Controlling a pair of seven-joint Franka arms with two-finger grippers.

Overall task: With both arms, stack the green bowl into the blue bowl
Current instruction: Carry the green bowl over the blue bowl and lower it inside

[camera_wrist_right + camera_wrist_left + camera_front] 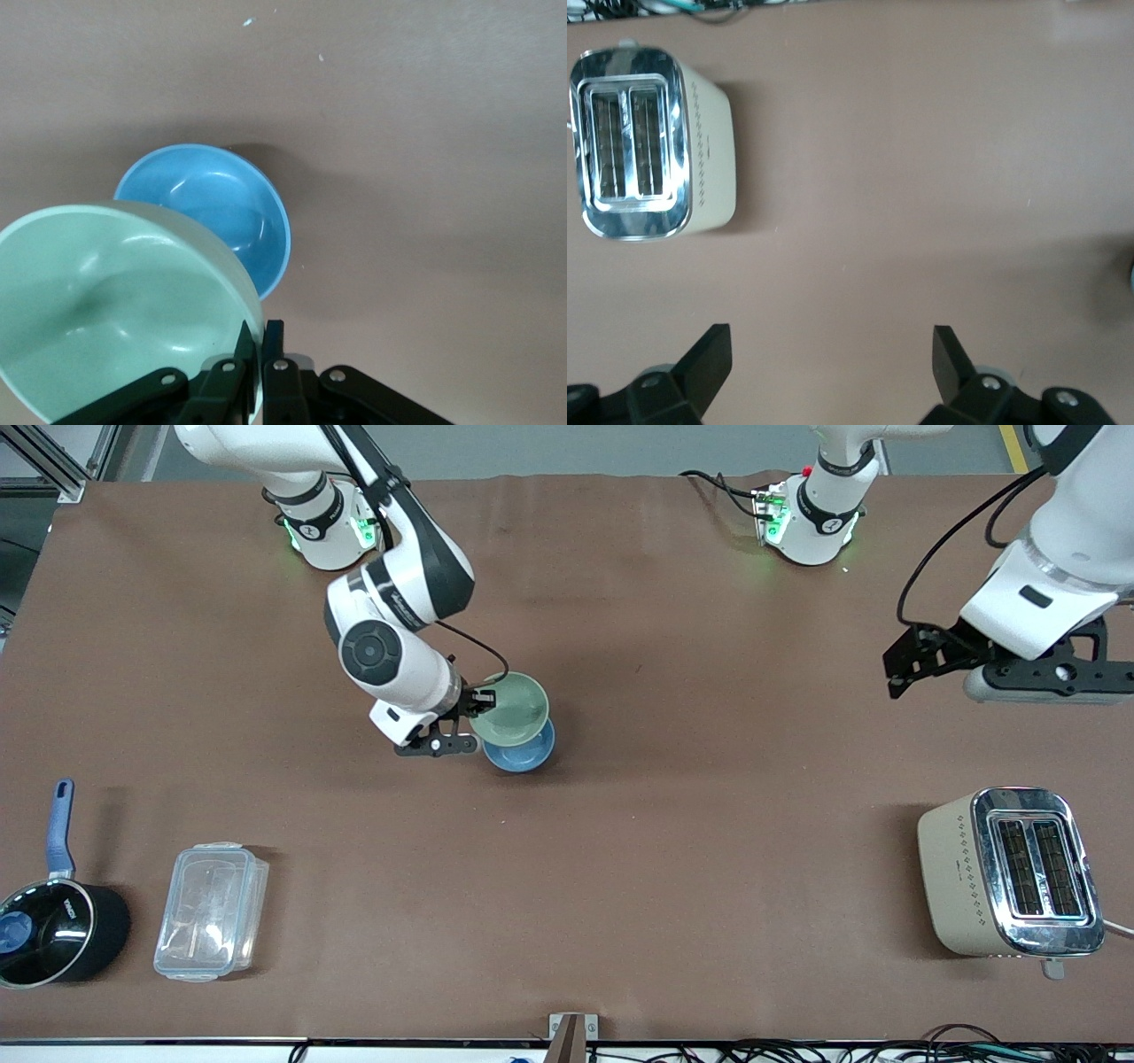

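My right gripper (pixel 474 701) is shut on the rim of the pale green bowl (pixel 511 708) and holds it tilted in the air, partly over the blue bowl (pixel 523 755). The blue bowl sits upright on the brown table near its middle. In the right wrist view the green bowl (pixel 115 301) is pinched at its rim between my fingers (pixel 273 341), with the blue bowl (pixel 213 208) below it. My left gripper (pixel 912 662) is open and empty, up in the air over the table at the left arm's end. Its fingers (pixel 709 354) show over bare table.
A beige and chrome toaster (pixel 1010 872) stands toward the left arm's end, near the front edge; it also shows in the left wrist view (pixel 647 142). A black saucepan with a blue handle (pixel 49 930) and a clear plastic container (pixel 211 911) lie toward the right arm's end.
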